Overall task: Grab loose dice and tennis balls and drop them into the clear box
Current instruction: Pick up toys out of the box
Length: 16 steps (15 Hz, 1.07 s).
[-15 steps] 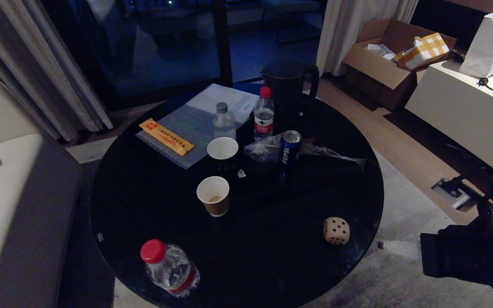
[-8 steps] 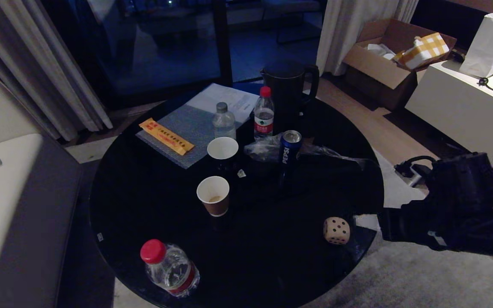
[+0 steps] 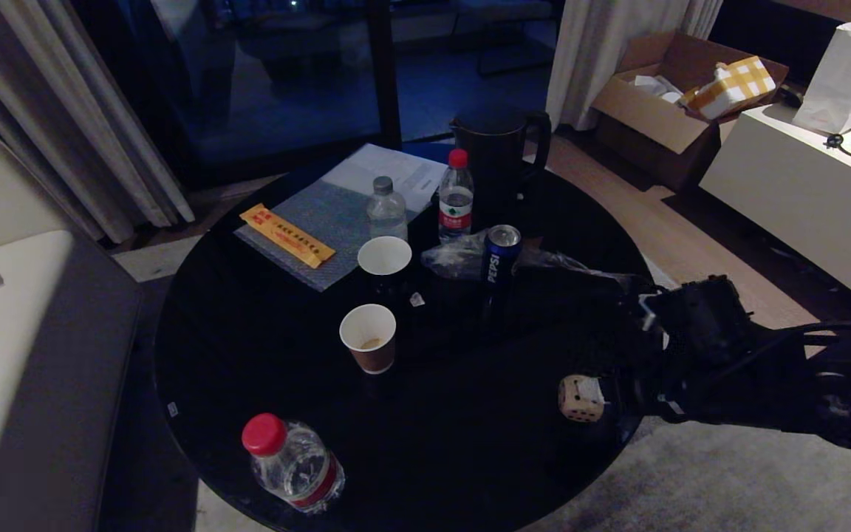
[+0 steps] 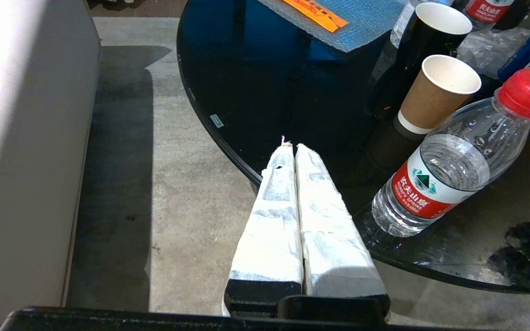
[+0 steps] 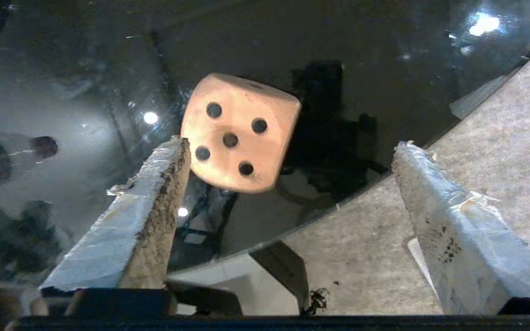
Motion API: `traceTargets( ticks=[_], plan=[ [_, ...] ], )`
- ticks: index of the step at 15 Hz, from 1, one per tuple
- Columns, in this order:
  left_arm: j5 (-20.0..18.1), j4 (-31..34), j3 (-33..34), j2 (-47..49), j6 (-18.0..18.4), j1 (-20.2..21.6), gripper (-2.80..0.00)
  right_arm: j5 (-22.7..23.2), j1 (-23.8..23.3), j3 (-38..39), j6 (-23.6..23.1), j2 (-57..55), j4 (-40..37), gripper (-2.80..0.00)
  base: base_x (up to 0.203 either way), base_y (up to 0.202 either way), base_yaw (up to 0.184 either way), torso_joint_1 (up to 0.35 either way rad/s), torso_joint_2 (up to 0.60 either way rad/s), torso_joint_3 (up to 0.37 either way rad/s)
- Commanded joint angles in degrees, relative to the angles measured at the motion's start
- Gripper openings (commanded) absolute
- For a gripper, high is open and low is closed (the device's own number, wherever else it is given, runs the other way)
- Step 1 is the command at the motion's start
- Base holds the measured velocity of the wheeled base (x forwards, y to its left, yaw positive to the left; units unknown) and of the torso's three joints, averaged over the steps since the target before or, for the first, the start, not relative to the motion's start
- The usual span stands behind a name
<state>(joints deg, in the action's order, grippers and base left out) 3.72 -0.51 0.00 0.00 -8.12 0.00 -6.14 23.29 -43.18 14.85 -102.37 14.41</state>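
Now my right gripper (image 5: 288, 151) has swung in from beside the table (image 3: 248, 355) and spread its jaws wide, holding nothing; the pick looks about to begin. The beige die (image 5: 239, 133) sits just ahead of my fingertips, nearer one finger, close to the table edge. It shows me five dots; being a cube, it has no long axis.
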Motion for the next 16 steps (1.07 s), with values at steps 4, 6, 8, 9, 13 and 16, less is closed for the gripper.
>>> traceTargets(
  ticks=[4,6,8,9,13,16],
  plan=[
    [0.1,0.0,0.0,0.1,-0.1,0.0,-2.8,-0.7,2.2,-3.5,0.3,-5.2,0.1,0.0,0.0,0.0,0.0,0.0,0.0,0.0],
    [0.1,0.0,0.0,0.1,-0.1,0.0,-2.8,-0.8,2.5,-3.9,0.4,-6.4,0.0,0.0,0.0,0.0,0.0,0.0,0.0,0.0],
    [0.1,0.0,0.0,0.0,-0.1,0.0,-2.8,-1.1,3.1,-3.9,0.4,-8.0,0.1,0.0,0.0,0.0,0.0,0.0,0.0,0.0],
    [0.1,0.0,0.0,0.1,-0.1,0.0,-2.8,-1.2,3.5,-3.9,0.4,-8.1,0.1,0.0,0.0,0.0,0.0,0.0,0.0,0.0],
    [0.1,0.0,0.0,0.1,-0.1,0.0,-2.8,-1.6,3.5,-4.8,0.4,-8.9,0.2,0.0,0.0,0.0,0.0,0.0,0.0,0.0],
    [0.1,0.0,0.0,0.1,-0.1,0.0,-2.8,-3.8,3.5,-6.0,0.4,-9.9,0.7,-2.8,0.0,0.0,0.0,0.0,0.0,0.0]
  ],
)
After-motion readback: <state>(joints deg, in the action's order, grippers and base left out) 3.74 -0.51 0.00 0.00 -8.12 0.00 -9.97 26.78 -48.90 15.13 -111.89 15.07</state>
